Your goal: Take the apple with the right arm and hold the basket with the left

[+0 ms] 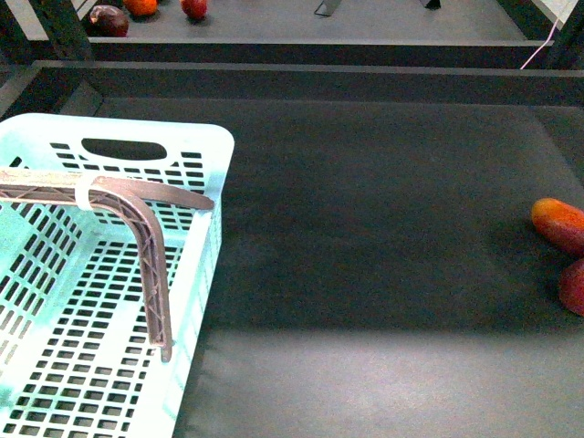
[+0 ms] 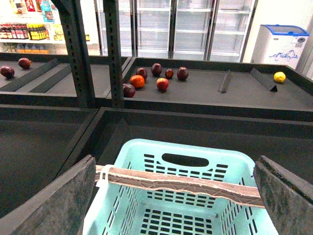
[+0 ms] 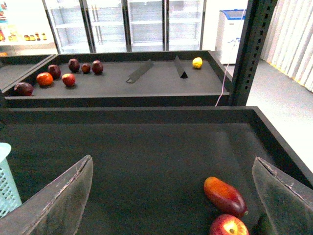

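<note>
The apple [image 3: 227, 226] lies well apart from the basket [image 1: 205, 146], far off to the basket's right on the dark shelf bed [image 1: 365, 228]; the oblong orange-red fruit [image 3: 225, 196] sits just beside it, touching or nearly so, and slightly nearer the basket.

That closeness is the main hazard, in my judgement; a descent aimed a little toward the basket would close on the wrong fruit, or knock the round apple and set it rolling; smooth skin could also slip from the pads.

The right gripper [image 3: 172, 161] has its jaws spread wide and holds nothing; the apple lies on the bed beyond it, toward one finger's side.

The left gripper [image 2: 174, 166] is likewise wide open and empty, hanging over the basket's interior; its dark fingers sit on either side of the basket without clamping the rim; unheld, the basket could slide if bumped.

The apple looks round, glossy, and deep red with a yellowish streaked patch; both views crop it at the frame edge.
</note>
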{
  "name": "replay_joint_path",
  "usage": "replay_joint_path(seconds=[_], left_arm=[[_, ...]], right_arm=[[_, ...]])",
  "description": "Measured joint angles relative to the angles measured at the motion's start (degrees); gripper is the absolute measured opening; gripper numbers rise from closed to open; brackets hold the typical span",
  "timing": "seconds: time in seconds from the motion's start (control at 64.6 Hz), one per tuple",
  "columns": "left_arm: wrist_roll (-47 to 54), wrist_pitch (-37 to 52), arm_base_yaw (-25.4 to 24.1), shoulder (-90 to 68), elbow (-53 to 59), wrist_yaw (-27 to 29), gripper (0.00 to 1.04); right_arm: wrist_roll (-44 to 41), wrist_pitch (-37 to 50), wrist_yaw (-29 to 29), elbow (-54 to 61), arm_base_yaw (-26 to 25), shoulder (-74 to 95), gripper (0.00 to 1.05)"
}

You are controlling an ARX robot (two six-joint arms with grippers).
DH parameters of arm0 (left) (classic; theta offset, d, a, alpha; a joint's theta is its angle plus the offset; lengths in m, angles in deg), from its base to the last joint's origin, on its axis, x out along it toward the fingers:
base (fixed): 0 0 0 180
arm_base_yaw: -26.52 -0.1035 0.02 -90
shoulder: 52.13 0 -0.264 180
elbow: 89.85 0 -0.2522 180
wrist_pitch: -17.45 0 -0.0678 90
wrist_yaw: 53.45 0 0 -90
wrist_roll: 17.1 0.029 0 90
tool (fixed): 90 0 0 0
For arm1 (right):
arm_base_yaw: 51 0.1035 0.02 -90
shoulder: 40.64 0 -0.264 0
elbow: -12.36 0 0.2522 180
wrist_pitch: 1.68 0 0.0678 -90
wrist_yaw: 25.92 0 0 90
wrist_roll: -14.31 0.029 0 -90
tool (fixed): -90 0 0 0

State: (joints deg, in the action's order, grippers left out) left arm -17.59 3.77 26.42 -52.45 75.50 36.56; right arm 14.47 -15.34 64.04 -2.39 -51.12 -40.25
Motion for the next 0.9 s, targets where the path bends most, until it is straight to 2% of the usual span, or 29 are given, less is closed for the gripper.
replay_joint_path(seconds=[0.573, 0.588, 0.619, 0.666, 0.743, 0.789, 0.898], left_arm=[[0.0, 0.0, 0.0, 0.0, 0.0, 0.0, 0.98], [-0.8, -1.3, 0.2, -0.6, -0.3, 0.5, 0.98], [-5.9, -9.4, 0.8, -4.8, -3.7, 2.0, 0.98], [-13.4, -15.2, 0.7, -11.0, -7.0, 0.8, 0.98], [-23.8, -15.6, -0.2, -17.9, -9.9, -2.8, 0.98], [-31.9, -14.1, -1.2, -21.5, -11.3, -5.7, 0.98], [-43.7, -10.4, -2.1, -27.9, -12.1, -9.5, 0.98]], right_arm=[[0.0, 0.0, 0.0, 0.0, 0.0, 0.0, 0.96], [0.0, 0.0, 0.0, 0.0, 0.0, 0.0, 0.96], [0.0, 0.0, 0.0, 0.0, 0.0, 0.0, 0.96], [0.0, 0.0, 0.0, 0.0, 0.0, 0.0, 0.96], [0.0, 0.0, 0.0, 0.0, 0.0, 0.0, 0.96], [0.0, 0.0, 0.0, 0.0, 0.0, 0.0, 0.96], [0.0, 0.0, 0.0, 0.0, 0.0, -0.1, 0.96]])
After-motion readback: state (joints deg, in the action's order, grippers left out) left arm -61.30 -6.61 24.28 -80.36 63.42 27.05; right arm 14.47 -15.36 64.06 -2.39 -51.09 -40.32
